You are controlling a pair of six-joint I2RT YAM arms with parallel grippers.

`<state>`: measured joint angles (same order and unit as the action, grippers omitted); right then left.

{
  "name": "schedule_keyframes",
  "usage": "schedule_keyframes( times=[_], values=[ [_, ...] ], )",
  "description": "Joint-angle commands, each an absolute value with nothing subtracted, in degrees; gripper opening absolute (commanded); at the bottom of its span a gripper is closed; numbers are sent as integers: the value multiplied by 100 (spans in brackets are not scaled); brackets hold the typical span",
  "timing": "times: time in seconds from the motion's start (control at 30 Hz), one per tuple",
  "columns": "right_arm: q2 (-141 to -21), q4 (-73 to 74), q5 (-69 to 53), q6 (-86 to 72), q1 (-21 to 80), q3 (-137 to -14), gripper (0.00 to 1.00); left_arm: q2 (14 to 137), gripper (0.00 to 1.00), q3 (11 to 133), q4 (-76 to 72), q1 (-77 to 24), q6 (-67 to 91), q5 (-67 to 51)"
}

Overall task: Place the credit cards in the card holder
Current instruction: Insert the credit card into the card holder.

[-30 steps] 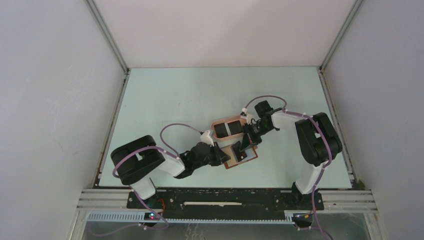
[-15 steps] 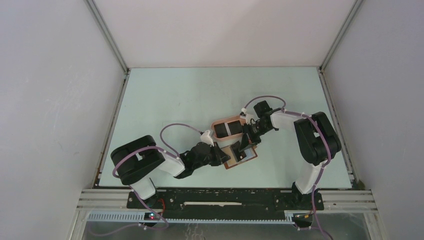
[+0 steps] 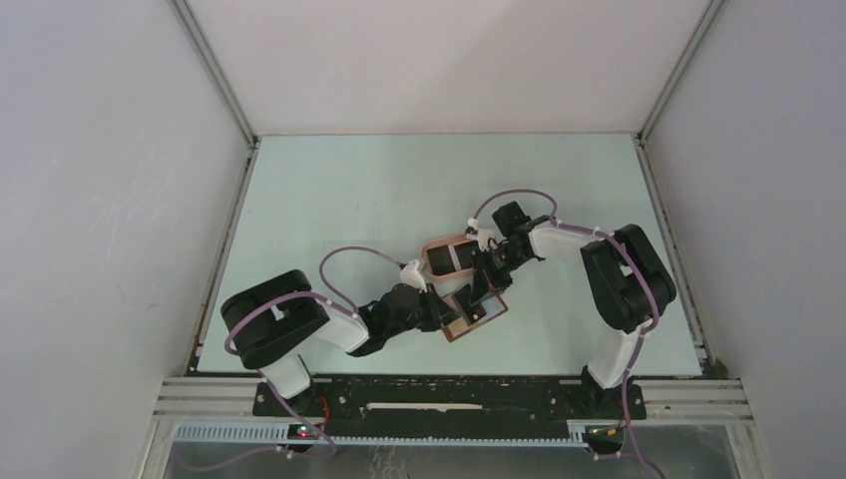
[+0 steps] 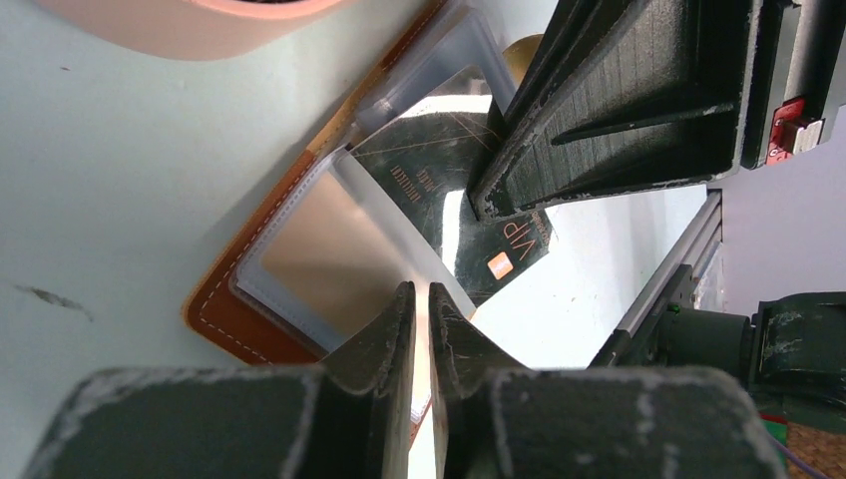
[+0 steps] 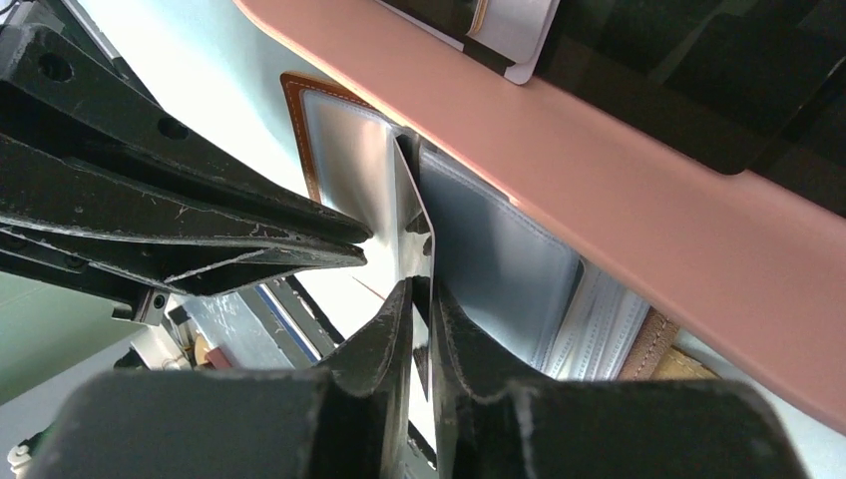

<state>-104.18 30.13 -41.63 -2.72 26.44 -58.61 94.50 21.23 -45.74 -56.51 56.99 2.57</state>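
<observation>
We find the reddish-brown leather folding card holder [image 4: 231,317] lying open on the pale counter [image 3: 349,200], just beside the pink oval tray [image 5: 619,150], where more dark cards [image 3: 454,255] wait. The left hand [image 4: 420,299] is clenched on nothing, its fingertips just over one clear pocket leaf of the card holder.

The glossy black plastic credit card [image 4: 444,185] stands between the fingertips of the right hand [image 5: 418,291]. We cannot tell whether the pads press on it or stand just off it. Its long axis runs diagonally across the counter, in line with the pocket. The leading short end is tucked among the clear leaves, and the printed end points out towards the near rail. We cannot tell how deep it sits.

We judge the credit card light, stiff and slick, likely to slip or skate if nudged on its face. It is best taken by the trailing short end, thin faces between the pads, and pushed along its length. The pocket leaves look soft and floppy, so they need holding at the mouth.
</observation>
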Motion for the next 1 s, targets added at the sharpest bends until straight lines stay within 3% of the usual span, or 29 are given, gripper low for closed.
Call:
schedule_keyframes(
  times=[0.0, 0.33, 0.97],
  values=[
    [-10273, 3119, -3681, -9, 2689, -6000, 20, 9433, 15, 2197, -4509, -5695, 5660, 273],
    [-10053, 3169, -3367, 287, 2813, -6063, 35, 9007, 16, 2012, -4445, -5704, 5669, 345],
    [-10168, 3394, -2729, 598, 3251, -6268, 41, 8474, 19, 1725, -3649, -5757, 6009, 648]
  ],
)
